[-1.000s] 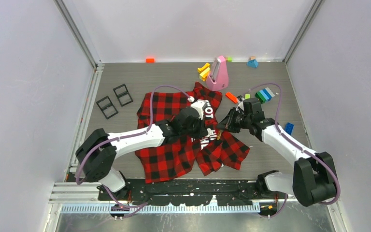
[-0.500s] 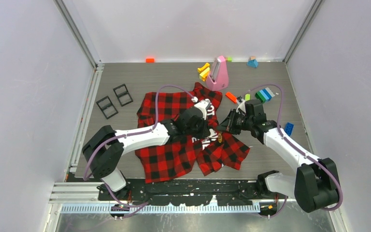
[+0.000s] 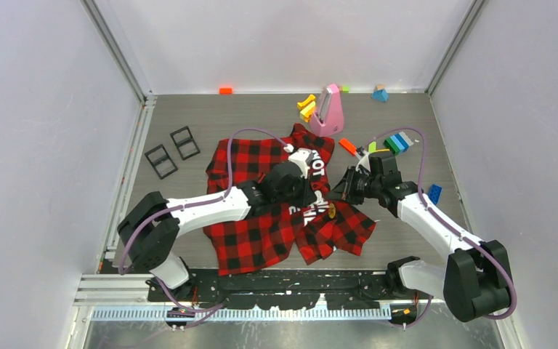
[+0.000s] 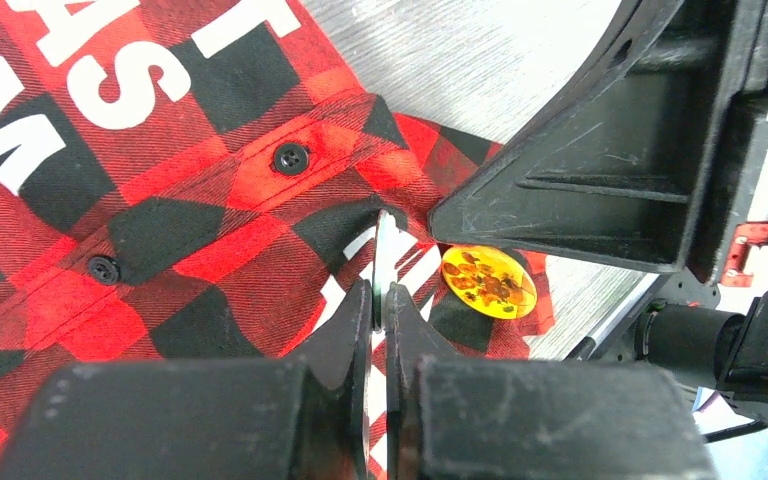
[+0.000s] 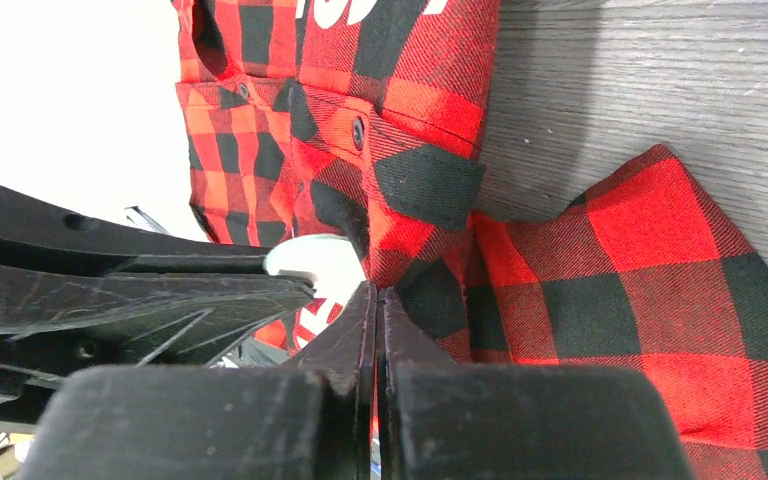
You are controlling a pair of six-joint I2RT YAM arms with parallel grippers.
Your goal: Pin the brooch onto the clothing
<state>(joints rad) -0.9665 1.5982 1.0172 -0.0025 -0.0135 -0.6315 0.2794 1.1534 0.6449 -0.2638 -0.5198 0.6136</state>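
The clothing [image 3: 254, 225], a red-and-black check shirt with white lettering, lies crumpled mid-table. It also shows in the left wrist view [image 4: 190, 190] and the right wrist view [image 5: 660, 280]. The brooch [image 3: 330, 211], a round yellow disc, lies face up on the shirt [image 4: 488, 282]. My left gripper [image 3: 317, 196] is shut on a thin silver disc [image 4: 385, 250] held edge-on just left of the brooch [image 4: 380, 300]. My right gripper [image 3: 338, 193] is shut on a raised fold of the shirt's edge [image 5: 375, 300]. The silver disc shows pale in the right wrist view [image 5: 310, 258].
A pink wedge-shaped object [image 3: 328, 109] and yellow blocks [image 3: 306, 107] stand behind the shirt. An orange block [image 3: 347, 146], green and blue blocks [image 3: 398, 142] and a blue block [image 3: 434, 193] lie to the right. Two black frames [image 3: 172, 151] lie at the left.
The brooch now lies in the open on the shirt, clear of the right gripper's tip. The right gripper has moved only slightly. The left gripper has shifted a little.
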